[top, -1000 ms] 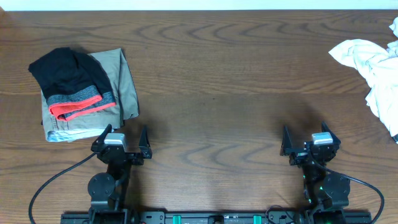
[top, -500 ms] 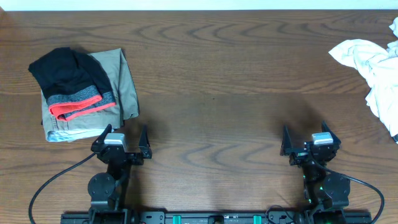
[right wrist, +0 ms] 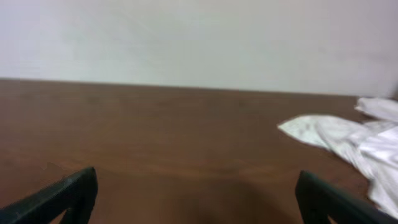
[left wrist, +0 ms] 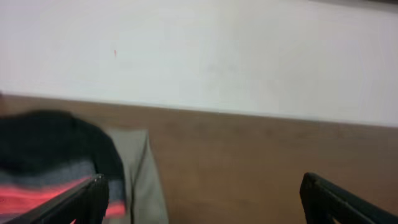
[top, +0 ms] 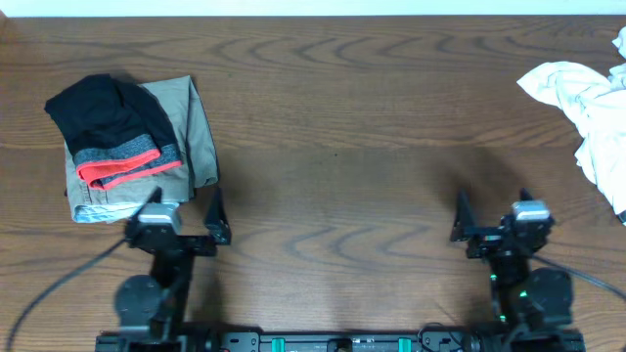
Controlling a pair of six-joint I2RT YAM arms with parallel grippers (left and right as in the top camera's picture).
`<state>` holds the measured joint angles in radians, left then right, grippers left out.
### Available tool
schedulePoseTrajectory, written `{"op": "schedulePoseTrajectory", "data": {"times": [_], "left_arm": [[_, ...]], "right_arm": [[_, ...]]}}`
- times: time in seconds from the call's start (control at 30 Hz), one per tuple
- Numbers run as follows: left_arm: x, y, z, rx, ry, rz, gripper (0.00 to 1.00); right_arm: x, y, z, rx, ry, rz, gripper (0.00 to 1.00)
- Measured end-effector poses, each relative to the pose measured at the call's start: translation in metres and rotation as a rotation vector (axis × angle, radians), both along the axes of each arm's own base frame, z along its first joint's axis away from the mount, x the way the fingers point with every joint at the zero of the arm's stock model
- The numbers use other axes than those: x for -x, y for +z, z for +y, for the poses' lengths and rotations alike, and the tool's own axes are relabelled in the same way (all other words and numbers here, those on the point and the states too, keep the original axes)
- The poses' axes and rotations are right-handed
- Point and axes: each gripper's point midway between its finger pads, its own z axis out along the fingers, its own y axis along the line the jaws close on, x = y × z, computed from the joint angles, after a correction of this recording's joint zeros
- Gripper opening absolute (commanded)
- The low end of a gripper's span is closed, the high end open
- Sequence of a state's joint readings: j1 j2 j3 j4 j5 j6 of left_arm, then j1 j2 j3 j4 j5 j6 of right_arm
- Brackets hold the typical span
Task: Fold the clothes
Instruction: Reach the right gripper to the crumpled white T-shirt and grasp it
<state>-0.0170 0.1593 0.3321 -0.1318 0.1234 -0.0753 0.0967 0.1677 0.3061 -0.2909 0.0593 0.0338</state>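
On the left of the table lies a stack of clothes: a black piece [top: 103, 112] on a grey piece with red trim [top: 127, 166], over a khaki piece [top: 191, 127]. Crumpled white clothes [top: 587, 108] lie at the far right edge. My left gripper [top: 184, 200] stands open just in front of the stack's near right corner, holding nothing. My right gripper [top: 492, 200] is open over bare wood, well short of the white clothes. In the left wrist view the open gripper [left wrist: 202, 186] faces bare wood and the wall, with the khaki piece [left wrist: 134, 162] to the lower left. In the right wrist view the open gripper [right wrist: 196, 180] has the white clothes [right wrist: 348, 140] ahead to the right.
The dark wooden table [top: 333, 117] stretches between the two piles. A pale wall [right wrist: 199, 37] rises behind its far edge. Both arm bases and their cables sit at the near edge.
The left arm has swung a little to the left, toward the stack. The right arm has swung a little to the right. Both grippers stay open; the clothes have not moved.
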Motion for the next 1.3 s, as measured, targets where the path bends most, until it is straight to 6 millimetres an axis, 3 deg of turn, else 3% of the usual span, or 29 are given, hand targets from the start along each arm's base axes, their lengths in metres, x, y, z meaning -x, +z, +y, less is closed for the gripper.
{"op": "schedulePoseTrajectory", "data": {"times": [0.07,0.17,0.27,0.4,0.53,0.63,0.73,0.8,1.03,1.13,1.3], "left_arm": [[0.0,0.037,0.0,0.003,0.0,0.002,0.98],[-0.005,0.058,0.0,0.001,0.0,0.116,0.98],[-0.016,0.055,0.0,-0.002,0.0,0.319,0.98],[-0.032,0.04,-0.001,-0.006,0.001,0.542,0.98],[-0.048,0.025,-0.001,-0.008,0.001,0.639,0.98],[-0.053,0.015,-0.001,-0.009,0.001,0.676,0.98],[-0.055,0.011,0.0,-0.008,0.005,0.693,0.98],[-0.056,0.01,0.002,-0.006,0.012,0.695,0.98],[-0.058,0.013,0.005,-0.002,0.022,0.683,0.98],[-0.058,0.013,0.005,-0.002,0.021,0.683,0.98],[-0.058,0.013,0.005,-0.002,0.022,0.683,0.98]], "right_arm": [[0.002,0.018,-0.005,0.01,-0.026,0.082,0.99],[-0.001,0.031,-0.009,0.029,-0.05,0.229,0.99],[-0.009,0.037,-0.008,0.052,-0.051,0.418,0.99],[-0.036,0.044,-0.005,0.068,-0.046,0.563,0.99],[-0.063,0.033,-0.015,0.086,-0.093,0.645,0.99],[-0.079,0.014,-0.051,0.079,-0.215,0.717,0.99],[-0.086,0.003,-0.107,0.031,-0.374,0.778,0.99],[-0.088,0.006,-0.158,-0.018,-0.492,0.79,0.99],[-0.06,0.025,-0.301,-0.107,-0.805,0.732,0.98],[-0.052,0.014,-0.339,-0.15,-0.844,0.707,0.96],[-0.045,-0.034,-0.385,-0.257,-0.829,0.714,0.88]]}}
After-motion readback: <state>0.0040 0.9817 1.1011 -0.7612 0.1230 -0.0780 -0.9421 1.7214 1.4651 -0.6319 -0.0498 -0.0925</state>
